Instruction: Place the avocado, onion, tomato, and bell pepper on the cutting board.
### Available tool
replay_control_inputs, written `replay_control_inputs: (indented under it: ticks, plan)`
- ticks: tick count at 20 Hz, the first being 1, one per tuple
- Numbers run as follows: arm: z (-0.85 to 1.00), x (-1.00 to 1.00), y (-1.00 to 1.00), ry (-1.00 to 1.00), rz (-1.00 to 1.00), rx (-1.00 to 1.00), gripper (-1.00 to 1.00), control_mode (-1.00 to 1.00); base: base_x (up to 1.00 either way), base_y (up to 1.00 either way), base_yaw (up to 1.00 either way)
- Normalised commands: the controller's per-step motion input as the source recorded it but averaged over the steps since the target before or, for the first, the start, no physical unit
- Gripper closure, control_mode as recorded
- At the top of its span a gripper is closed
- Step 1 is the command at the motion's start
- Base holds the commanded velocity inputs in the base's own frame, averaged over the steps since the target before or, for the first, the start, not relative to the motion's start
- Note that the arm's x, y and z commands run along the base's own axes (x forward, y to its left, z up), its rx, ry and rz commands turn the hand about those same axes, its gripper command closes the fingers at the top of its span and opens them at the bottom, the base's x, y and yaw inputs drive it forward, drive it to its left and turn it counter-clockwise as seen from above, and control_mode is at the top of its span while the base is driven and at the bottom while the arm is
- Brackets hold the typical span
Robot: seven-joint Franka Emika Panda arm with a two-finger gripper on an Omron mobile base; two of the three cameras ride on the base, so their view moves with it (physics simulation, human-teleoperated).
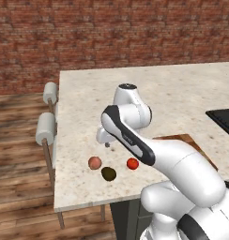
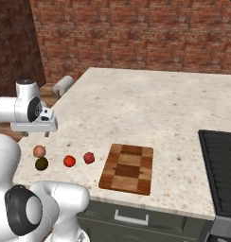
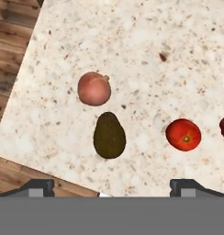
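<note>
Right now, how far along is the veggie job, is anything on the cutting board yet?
Nothing done: the cutting board is bare. The onion, avocado, tomato and bell pepper all sit on the counter. The gripper hangs above them, fingers open and holding nothing. All four are left.

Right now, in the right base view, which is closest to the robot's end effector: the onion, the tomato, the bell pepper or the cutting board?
From the end effector:
1. Onion, just below it.
2. Tomato, further right.
3. Bell pepper, right of the tomato.
4. Cutting board, farthest right.

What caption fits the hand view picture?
Pinkish-tan round onion, dark olive avocado and bright red tomato on speckled counter.
</note>
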Motion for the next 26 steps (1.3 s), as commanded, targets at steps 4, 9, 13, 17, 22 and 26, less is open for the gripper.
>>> replay_control_inputs:
  ticks: [4,9,13,17,22,26]
  plan:
    - [-0.24,0.00,0.08,0.00,0.00,0.00,-1.00,-1.00,0.00,0.00,0.00]
    - [-0.24,0.00,0.12,0.01,0.00,0.00,-1.00,-1.00,0.00,0.00,0.00]
    - [-0.24,0.00,0.08,0.01,0.00,0.00,-1.00,-1.00,0.00,0.00,0.00]
    - [-0.19,0.00,0.00,0.05,0.00,0.00,-1.00,-1.00,0.00,0.00,0.00]
    - [-0.19,0.00,0.00,0.07,0.00,0.00,-1.00,-1.00,0.00,0.00,0.00]
    - [-0.24,0.02,0.00,0.06,0.00,0.00,-1.00,-1.00,0.00,0.00,0.00]
